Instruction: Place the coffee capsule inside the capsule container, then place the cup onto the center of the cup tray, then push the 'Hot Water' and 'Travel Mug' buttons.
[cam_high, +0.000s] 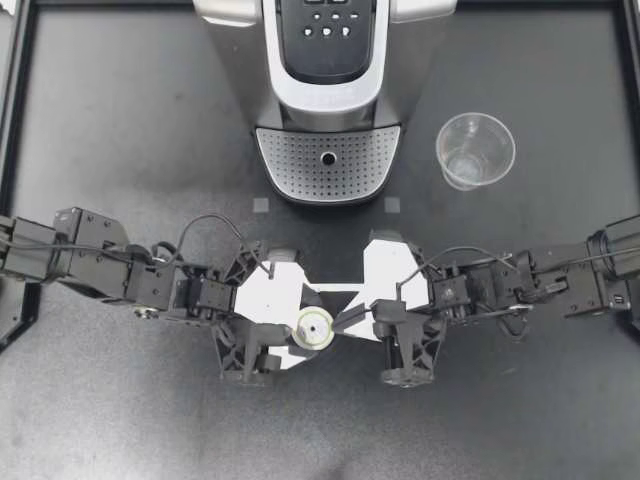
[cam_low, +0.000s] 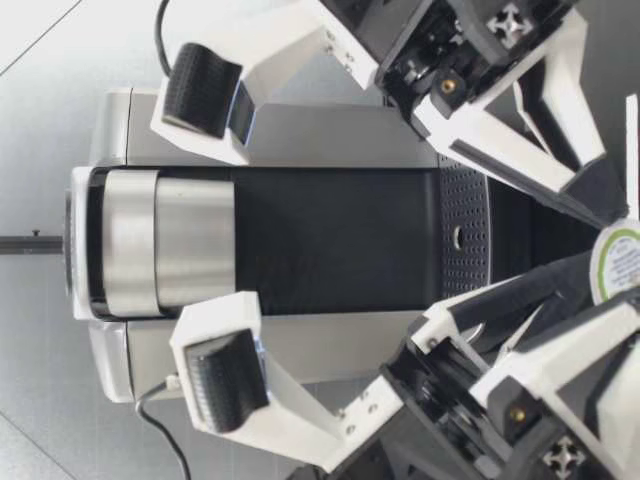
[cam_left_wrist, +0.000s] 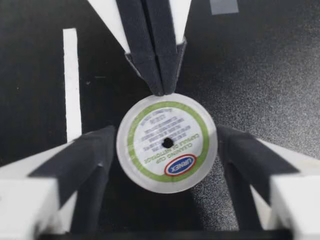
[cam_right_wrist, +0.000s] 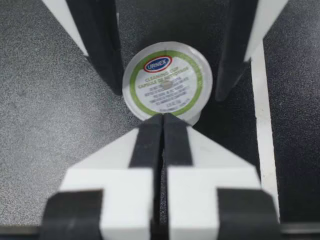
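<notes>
A: What carries everything?
B: A dark matte surface (cam_high: 120, 120).
A: Directly on it?
B: A coffee machine (cam_high: 328, 90) at the far middle, a clear cup (cam_high: 475, 150) upright to its right, two grey square marks (cam_high: 261, 205) before it. The coffee capsule (cam_high: 314, 327): contact cannot be told.

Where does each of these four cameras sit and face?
Top view: overhead, straight down on coffee machine, cup, left gripper, right gripper.
Low view: table height, facing the machine between both grippers.
Left wrist view: along left gripper, closing around the coffee capsule.
Right wrist view: along shut right gripper, by its rim.
All share the capsule.
</notes>
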